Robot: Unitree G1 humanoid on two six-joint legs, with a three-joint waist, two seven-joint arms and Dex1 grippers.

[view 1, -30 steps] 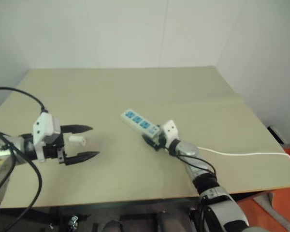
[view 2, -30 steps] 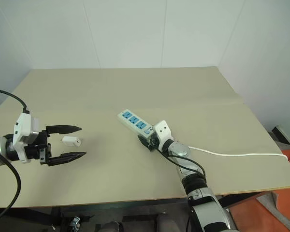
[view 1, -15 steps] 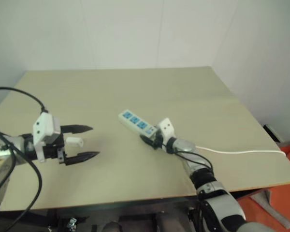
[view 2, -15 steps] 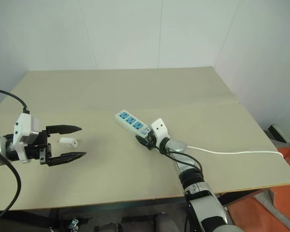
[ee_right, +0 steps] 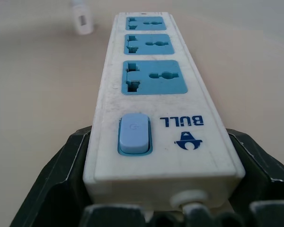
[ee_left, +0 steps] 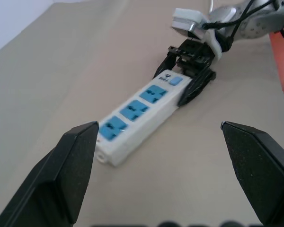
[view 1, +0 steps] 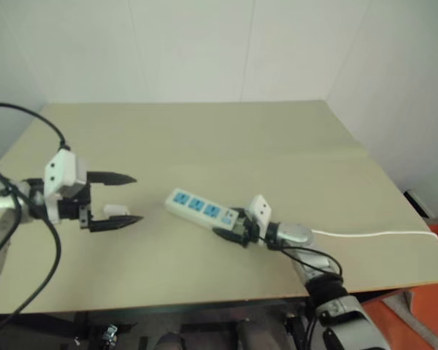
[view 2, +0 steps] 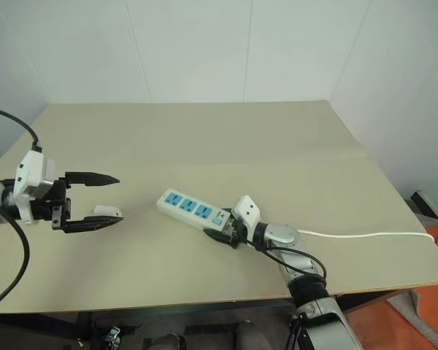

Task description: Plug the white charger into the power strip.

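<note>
Head pair above — wrist views close (shared power strip (ee_left: 137, 112))

- We see the power strip (view 2: 190, 208) lying flat on the table (view 2: 226, 138), near the middle.
- Our right gripper (view 2: 220, 235) clasps its cord end; the cord (view 2: 365, 235) trails right.
- The white charger (view 2: 104, 211) lies to the left, below our left gripper's (view 2: 109, 198) spread fingers.
</note>
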